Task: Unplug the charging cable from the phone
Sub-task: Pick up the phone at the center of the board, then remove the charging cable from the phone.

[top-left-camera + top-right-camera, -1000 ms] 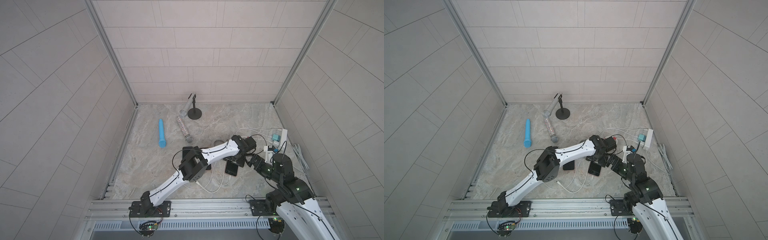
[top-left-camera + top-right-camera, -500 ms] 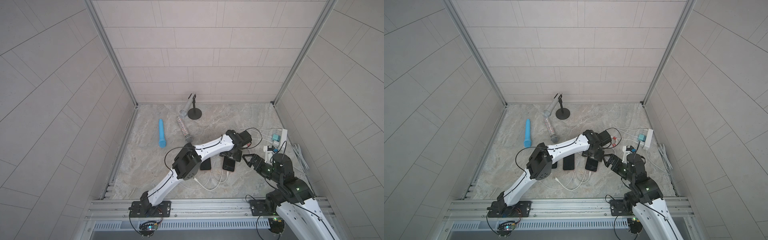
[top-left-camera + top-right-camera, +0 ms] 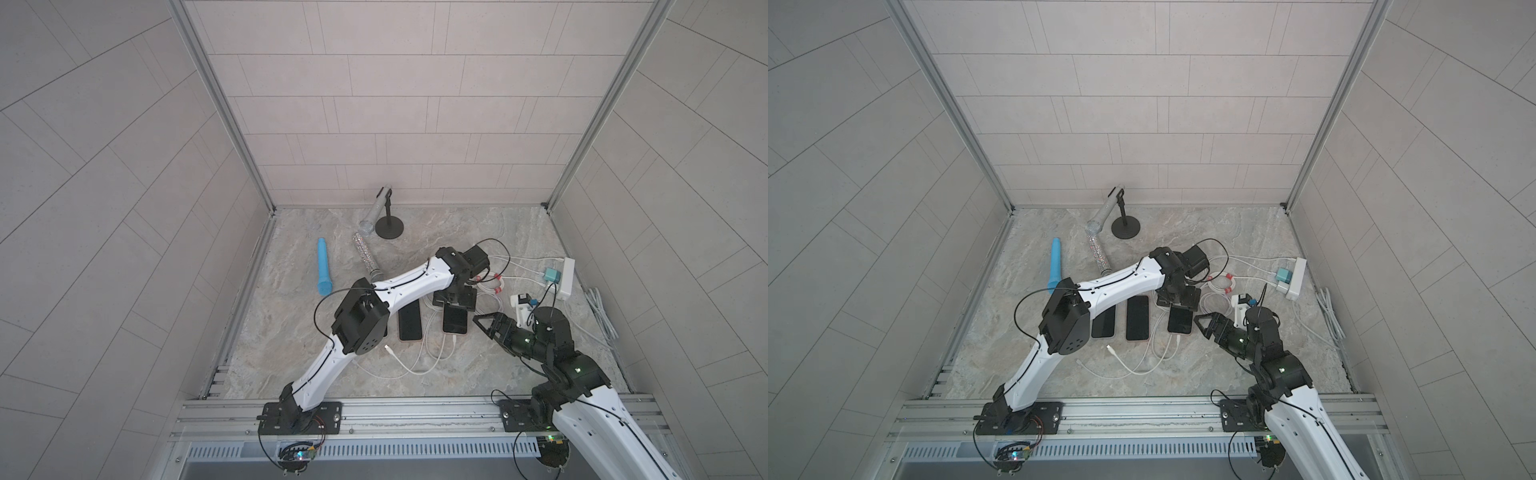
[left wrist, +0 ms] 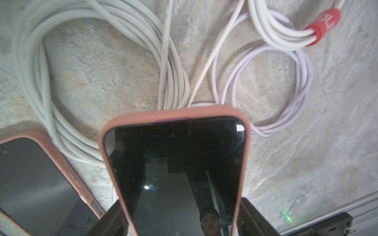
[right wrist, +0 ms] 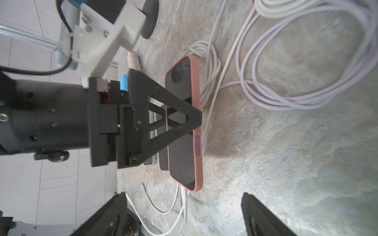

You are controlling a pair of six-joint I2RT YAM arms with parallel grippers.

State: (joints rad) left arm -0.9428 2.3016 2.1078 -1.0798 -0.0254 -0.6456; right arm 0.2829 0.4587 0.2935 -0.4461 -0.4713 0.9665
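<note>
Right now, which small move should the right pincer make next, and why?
Probably ease the right pincer forward onto the plug of the charging cable and close. It stands open just short of the phone, where the cable is plugged in, while the left pincer clamps the phone's sides.

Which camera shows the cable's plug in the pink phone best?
Right wrist: the plug meets the phone's end close up. Both top views show it tiny; left wrist shows only the phone's other end.
</note>
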